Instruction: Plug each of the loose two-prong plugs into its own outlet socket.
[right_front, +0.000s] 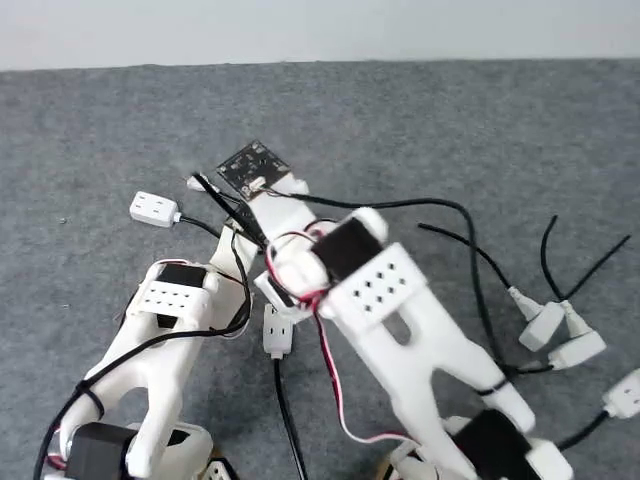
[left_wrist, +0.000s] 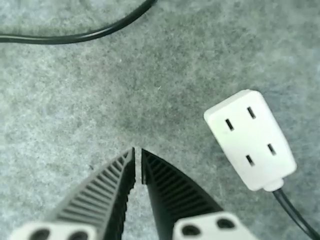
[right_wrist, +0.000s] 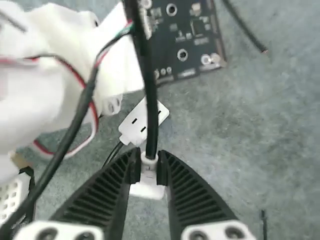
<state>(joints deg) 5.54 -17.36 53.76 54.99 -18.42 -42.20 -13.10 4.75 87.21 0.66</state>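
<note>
**High view:** A grey carpeted surface is carrying two white arms. A white outlet socket with four slots is lying flat on it. The left arm is pointing toward the socket, with the right arm's bare circuit board sitting just right of the socket. The right arm is lying farther right of the socket, beyond the board. Three more outlet sockets on black cords, two with plugs in them, are lying well apart from the socket, at the far right.

**Left wrist view:** The left claw is hanging over the surface with its ribbed black fingers together, gripping nothing. The outlet socket is lying near the tips without touching them, its slots facing up.

**Right wrist view:** The right claw is clamping a white plug, whose black cord is running toward the circuit board. A slotted white block is lying just beyond the tips. Print on the board is too small to read.
</note>
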